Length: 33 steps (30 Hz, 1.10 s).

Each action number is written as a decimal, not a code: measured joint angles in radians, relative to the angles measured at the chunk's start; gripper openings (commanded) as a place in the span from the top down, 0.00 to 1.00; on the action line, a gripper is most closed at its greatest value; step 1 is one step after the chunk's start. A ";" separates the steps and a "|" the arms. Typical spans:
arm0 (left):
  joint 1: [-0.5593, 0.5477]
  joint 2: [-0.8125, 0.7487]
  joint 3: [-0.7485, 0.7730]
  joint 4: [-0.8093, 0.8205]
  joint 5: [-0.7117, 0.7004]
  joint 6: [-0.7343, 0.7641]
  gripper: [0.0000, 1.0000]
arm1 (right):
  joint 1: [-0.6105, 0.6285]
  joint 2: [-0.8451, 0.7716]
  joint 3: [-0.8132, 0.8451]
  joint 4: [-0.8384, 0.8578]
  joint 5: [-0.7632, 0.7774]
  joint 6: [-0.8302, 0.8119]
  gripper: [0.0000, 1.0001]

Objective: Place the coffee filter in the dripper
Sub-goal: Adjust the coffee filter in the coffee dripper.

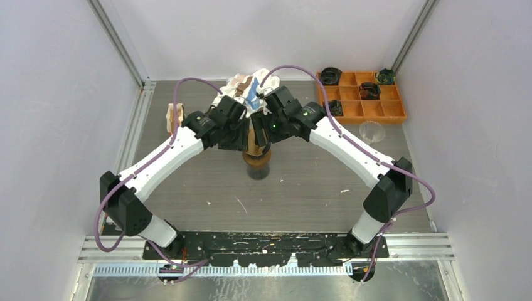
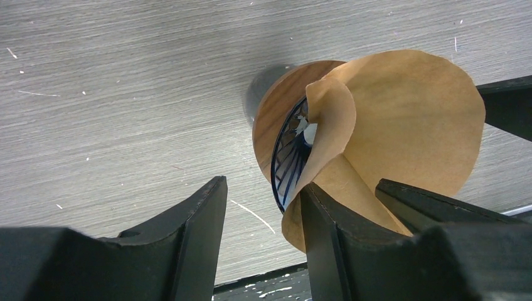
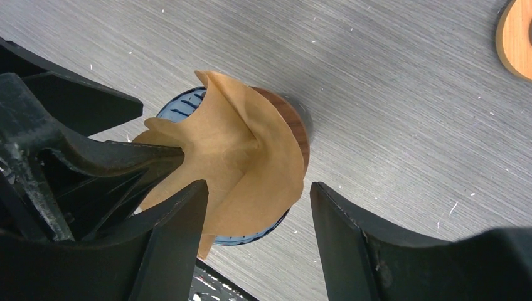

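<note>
The dripper [image 1: 257, 164] stands at the table's middle: blue ribbed glass [image 2: 287, 164] with a wooden collar [image 3: 296, 123]. A brown paper coffee filter [image 2: 408, 119] sits crumpled and folded over its mouth, partly inside. Both grippers meet just above it. My left gripper [image 2: 261, 185] is open, with the filter's edge between its fingers; its right finger [image 2: 326, 238] presses against the filter's fold. My right gripper [image 3: 257, 184] is open around the near edge of the filter [image 3: 251, 157], and its right finger [image 3: 339, 226] stands apart from the paper.
An orange compartment tray [image 1: 361, 111] with black parts sits at the back right, a clear plastic cone [image 1: 372, 132] just in front of it. A heap of crumpled material [image 1: 241, 88] lies behind the grippers. A small wooden holder [image 1: 174, 118] stands at the left.
</note>
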 measured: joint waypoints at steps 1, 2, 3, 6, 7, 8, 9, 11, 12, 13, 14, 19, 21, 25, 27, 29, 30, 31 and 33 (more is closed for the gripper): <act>0.000 0.000 0.000 0.000 0.000 0.000 0.51 | 0.000 0.002 0.000 -0.001 -0.003 0.000 0.32; 0.000 0.000 0.000 0.000 0.000 0.000 0.51 | 0.000 0.003 0.000 -0.002 -0.006 0.000 0.32; 0.000 0.000 0.000 0.000 0.000 0.000 0.51 | 0.000 0.004 0.000 -0.002 -0.006 0.000 0.32; 0.000 0.000 0.000 0.000 -0.001 0.001 0.51 | -0.001 0.006 0.000 -0.014 -0.006 -0.004 0.32; 0.000 0.000 0.000 0.000 -0.001 0.001 0.51 | -0.002 0.006 0.000 -0.021 -0.005 -0.006 0.32; 0.000 0.000 0.000 0.000 -0.001 0.001 0.51 | -0.002 0.006 0.000 -0.028 -0.005 -0.010 0.32; 0.001 0.000 0.000 0.000 -0.001 0.002 0.51 | -0.002 0.006 0.000 -0.034 -0.004 -0.012 0.32; 0.001 0.000 0.000 -0.001 -0.001 0.004 0.51 | -0.002 0.006 0.000 -0.047 0.000 -0.019 0.32; 0.001 0.000 0.000 -0.001 -0.001 0.004 0.51 | -0.002 0.006 0.000 -0.051 0.002 -0.023 0.32; 0.002 0.000 0.000 -0.001 -0.001 0.004 0.51 | -0.002 0.006 0.000 -0.056 0.003 -0.025 0.32; 0.003 0.000 0.000 -0.001 -0.001 0.005 0.50 | -0.003 0.006 0.000 -0.060 0.006 -0.028 0.32; 0.011 0.000 0.000 -0.001 -0.001 0.005 0.50 | -0.006 0.006 0.000 -0.081 0.017 -0.043 0.32; 0.014 0.000 0.000 -0.001 -0.001 0.005 0.50 | -0.006 0.006 0.000 -0.088 0.021 -0.051 0.32; 0.019 0.000 0.000 -0.001 -0.001 0.006 0.49 | -0.009 0.006 0.000 -0.094 0.028 -0.058 0.32; 0.022 0.000 0.000 -0.001 -0.001 0.008 0.49 | -0.011 0.006 0.000 -0.095 0.029 -0.061 0.32; 0.023 0.000 0.000 -0.001 -0.001 0.008 0.49 | -0.013 0.006 0.000 -0.095 0.029 -0.067 0.32; 0.024 0.000 0.000 -0.001 -0.001 0.009 0.49 | -0.013 0.006 0.000 -0.095 0.029 -0.070 0.32; 0.024 0.000 0.000 -0.001 -0.001 0.009 0.49 | -0.013 0.006 0.000 -0.095 0.030 -0.073 0.32; 0.026 0.000 0.000 -0.002 -0.001 0.009 0.48 | -0.013 0.006 0.000 -0.095 0.032 -0.076 0.32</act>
